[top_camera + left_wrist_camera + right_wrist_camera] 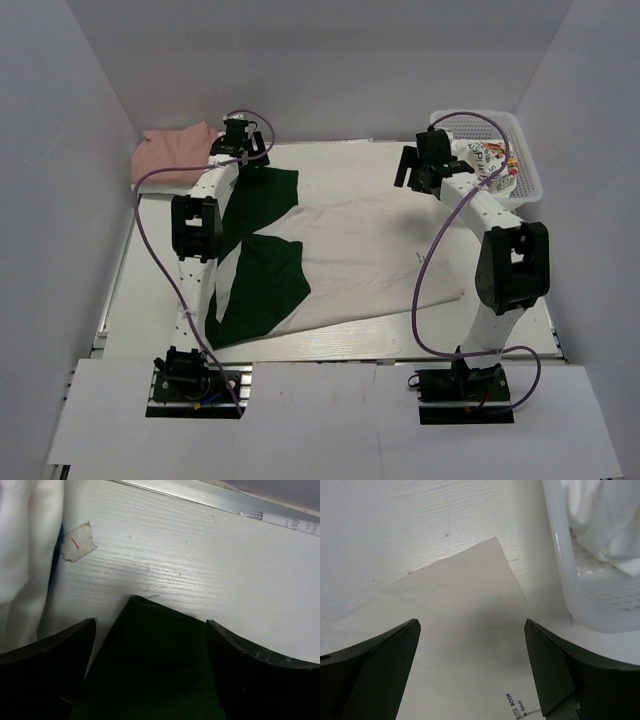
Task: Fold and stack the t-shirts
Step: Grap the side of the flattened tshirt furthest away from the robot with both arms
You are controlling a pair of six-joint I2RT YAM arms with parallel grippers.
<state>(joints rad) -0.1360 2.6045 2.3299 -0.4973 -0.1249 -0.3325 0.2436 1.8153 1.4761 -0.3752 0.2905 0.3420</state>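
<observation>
The large white cloth t-shirt with dark green sleeves point(350, 260) lay spread across the middle of the white tabletop point(150, 290). A salmon-pink cloth shirt point(175, 152) lay folded at the upper left of the overhead view, and a white plastic mesh basket point(533, 178) of crumpled white cloth point(605, 520) stood at the upper right. The left arm's fingers point(50, 665) were spread wide over the tip of a green sleeve point(155, 660). The right arm's fingers point(370, 670) were likewise spread, over the shirt's white far corner point(470, 595); neither pair pinched anything. The step in hand looked like taking both far corners. To do that well, the arms should probably descend together, close right at the corners, and lift evenly so the cloth stays taut, with the right arm kept off the basket wall. Only the wrist views showed what sat between the open fingers, plus a scrap of tape point(77, 542) and small black lettering point(512, 702). Only the overhead view showed the whole layout.
</observation>
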